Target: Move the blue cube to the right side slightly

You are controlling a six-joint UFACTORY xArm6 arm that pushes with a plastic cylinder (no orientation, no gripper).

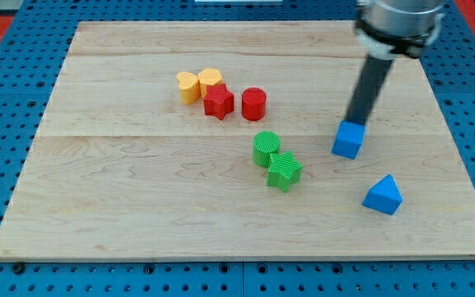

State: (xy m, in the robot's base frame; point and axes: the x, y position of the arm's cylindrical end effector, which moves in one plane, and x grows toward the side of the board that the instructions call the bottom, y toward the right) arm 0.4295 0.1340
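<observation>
The blue cube point(348, 139) sits on the wooden board point(138, 190) right of centre. My tip point(355, 122) is at the cube's upper edge, touching it or just behind it from the view's top. The dark rod slants up to the arm at the view's top right. A blue triangular block point(383, 195) lies below and to the right of the cube.
A green cylinder point(265, 148) and a green star point(284, 171) lie left of the cube. A red cylinder point(254, 104), a red star point(218, 101) and two yellow blocks point(199, 84) cluster at upper centre. The board's right edge point(462, 157) is nearby.
</observation>
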